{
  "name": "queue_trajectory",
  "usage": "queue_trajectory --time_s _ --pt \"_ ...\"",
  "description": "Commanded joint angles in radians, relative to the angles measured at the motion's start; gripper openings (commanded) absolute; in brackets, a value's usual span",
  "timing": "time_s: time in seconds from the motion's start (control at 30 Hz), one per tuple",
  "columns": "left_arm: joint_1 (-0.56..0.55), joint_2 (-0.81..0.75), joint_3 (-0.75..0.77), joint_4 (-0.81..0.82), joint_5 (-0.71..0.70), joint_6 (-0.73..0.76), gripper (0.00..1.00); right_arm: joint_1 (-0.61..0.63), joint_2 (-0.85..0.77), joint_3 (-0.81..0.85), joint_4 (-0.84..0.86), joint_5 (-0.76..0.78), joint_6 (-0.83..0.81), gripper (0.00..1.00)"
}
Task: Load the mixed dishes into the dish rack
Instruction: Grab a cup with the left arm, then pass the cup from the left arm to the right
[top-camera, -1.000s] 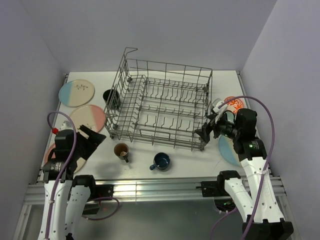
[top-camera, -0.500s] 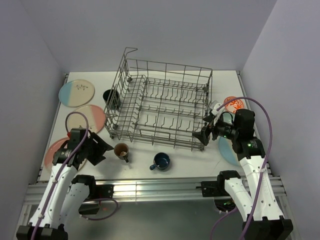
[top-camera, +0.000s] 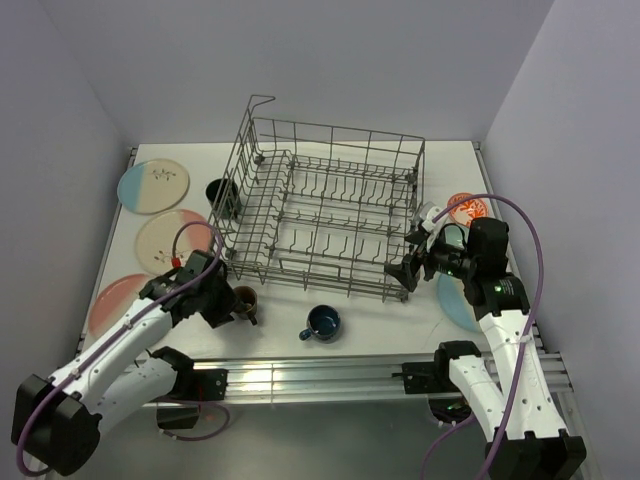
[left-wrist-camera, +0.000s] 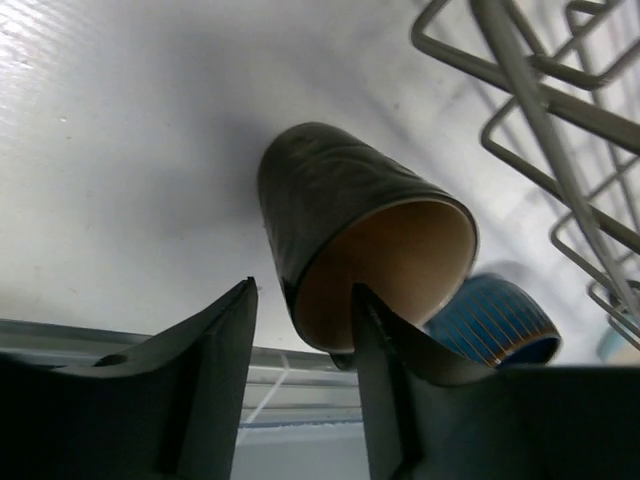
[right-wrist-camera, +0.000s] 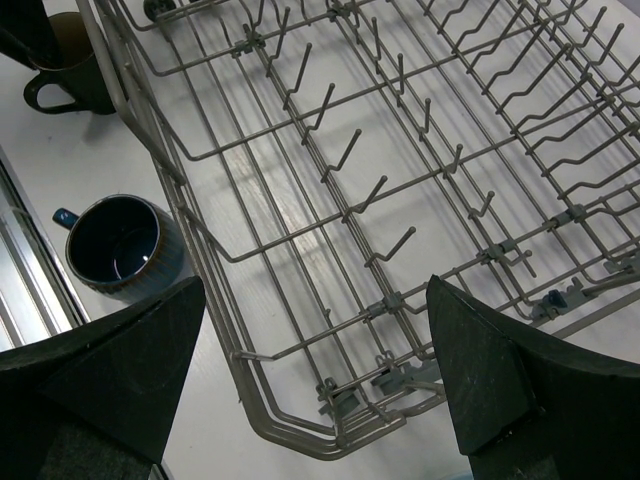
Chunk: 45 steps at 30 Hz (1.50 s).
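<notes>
A brown mug (top-camera: 243, 299) stands upright in front of the dish rack (top-camera: 340, 128). My left gripper (top-camera: 230, 303) is down at it. In the left wrist view the brown mug (left-wrist-camera: 345, 215) fills the middle and my left gripper (left-wrist-camera: 303, 290) is open, straddling its near wall. One finger reaches inside the rim, and the other stands outside with a gap left. A teal-blue mug (top-camera: 323, 322) sits just to the right. My right gripper (top-camera: 408, 268) hangs wide open over the rack's front right corner, holding nothing.
Three plates (top-camera: 152, 186) (top-camera: 172, 238) (top-camera: 115, 300) lie at the left, and a black mug (top-camera: 222, 192) stands by the rack's left wall. An orange-red bowl (top-camera: 467, 208) and a blue plate (top-camera: 455, 300) lie by the right arm. The table's front edge is close in front of the mugs.
My left arm has swung right from the plates to the brown mug, and its jaws have narrowed around the mug's wall. The right gripper shifted slightly left, then held still.
</notes>
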<state>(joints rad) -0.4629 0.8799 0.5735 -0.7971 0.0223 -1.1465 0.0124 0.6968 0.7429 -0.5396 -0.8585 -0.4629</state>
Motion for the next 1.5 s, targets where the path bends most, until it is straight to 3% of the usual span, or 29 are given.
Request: queue_trajectory --time_s 0.0,0.47,0.63,0.93,1.13,1.3,1.47 --pt "-0.040 0.025 0.029 0.013 -0.104 -0.055 0.47 -0.005 0.000 -0.005 0.030 -0.017 -0.010 0.99" --pt "-0.060 -0.050 -0.126 0.131 -0.107 -0.114 0.19 -0.005 0.004 -0.001 0.015 -0.065 -0.011 0.99" --pt "-0.060 -0.123 -0.124 0.121 -0.098 -0.096 0.00 -0.005 0.003 0.015 0.001 -0.099 -0.013 0.99" --pt "-0.060 -0.375 -0.061 0.090 0.023 0.069 0.00 -0.005 -0.013 0.044 -0.025 -0.178 0.020 0.99" --pt "-0.060 -0.505 -0.061 0.237 0.320 0.178 0.00 -0.005 -0.016 0.069 0.036 -0.335 0.196 0.98" --pt "-0.060 -0.490 0.021 0.331 0.430 0.237 0.00 0.012 -0.023 0.079 0.191 -0.412 0.424 0.97" --pt "-0.060 -0.343 0.159 0.498 0.538 0.220 0.00 0.046 -0.008 0.090 0.314 -0.433 0.587 0.96"
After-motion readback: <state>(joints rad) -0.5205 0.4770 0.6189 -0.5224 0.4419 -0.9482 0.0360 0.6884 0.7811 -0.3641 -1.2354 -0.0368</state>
